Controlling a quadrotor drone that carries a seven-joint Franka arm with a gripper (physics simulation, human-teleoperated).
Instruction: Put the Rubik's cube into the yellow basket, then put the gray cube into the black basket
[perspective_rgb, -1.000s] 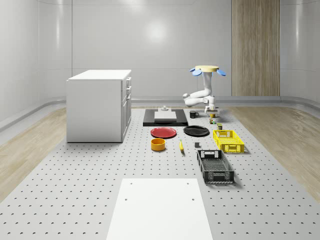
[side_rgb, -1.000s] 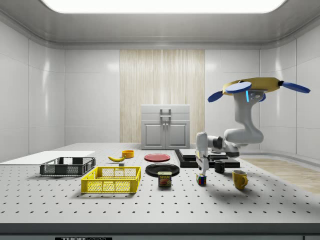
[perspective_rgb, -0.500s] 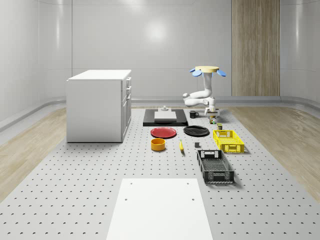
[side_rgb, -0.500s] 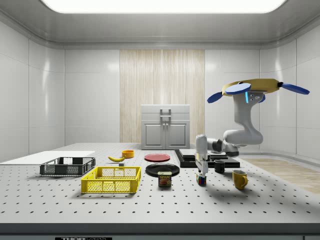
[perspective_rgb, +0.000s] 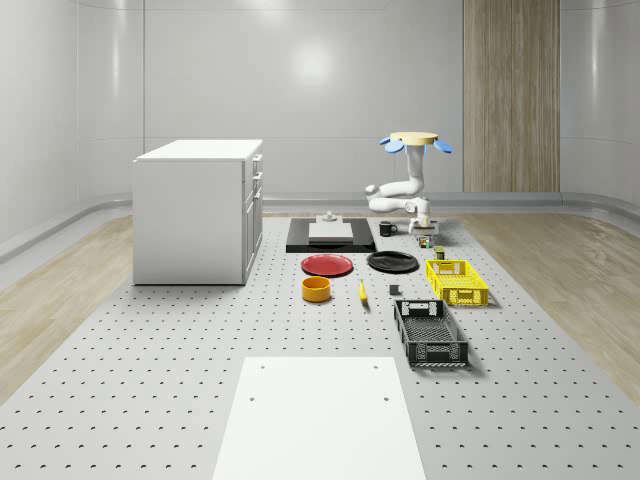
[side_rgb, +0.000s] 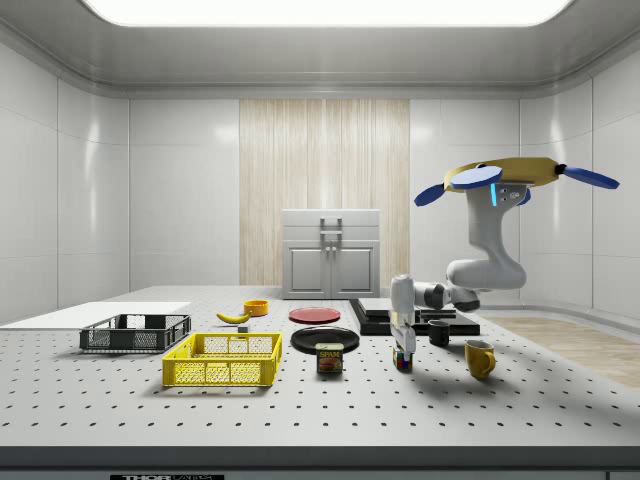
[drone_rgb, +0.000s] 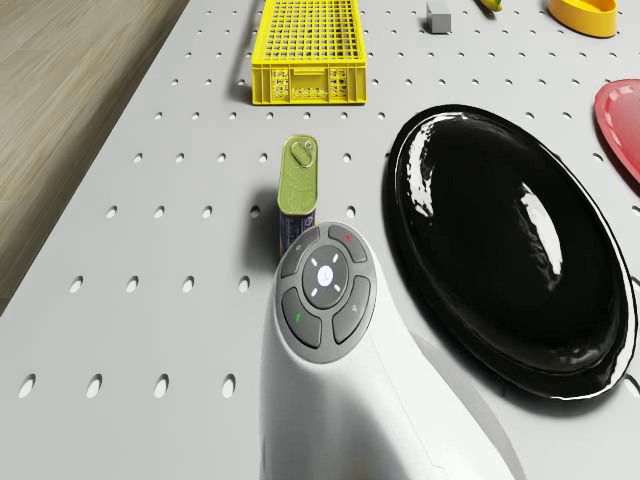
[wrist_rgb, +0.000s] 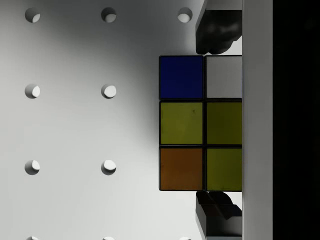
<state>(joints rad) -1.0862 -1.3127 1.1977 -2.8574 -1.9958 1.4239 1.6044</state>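
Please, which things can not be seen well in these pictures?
- Rubik's cube, wrist view: its far part is cut off by a white and black band.
- Gray cube, drone view: the picture's edge crops it.
- Gripper, side view: too small to tell whether it touches the Rubik's cube.

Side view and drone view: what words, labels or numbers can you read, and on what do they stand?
"SPAM": on the front of the small yellow-and-blue tin can standing on the perforated table, in the side view.
Bottom edge of the side view: a small black strip with white marks, too small to read.
Drone view: the tin can's olive top has a pull tab, no legible text.
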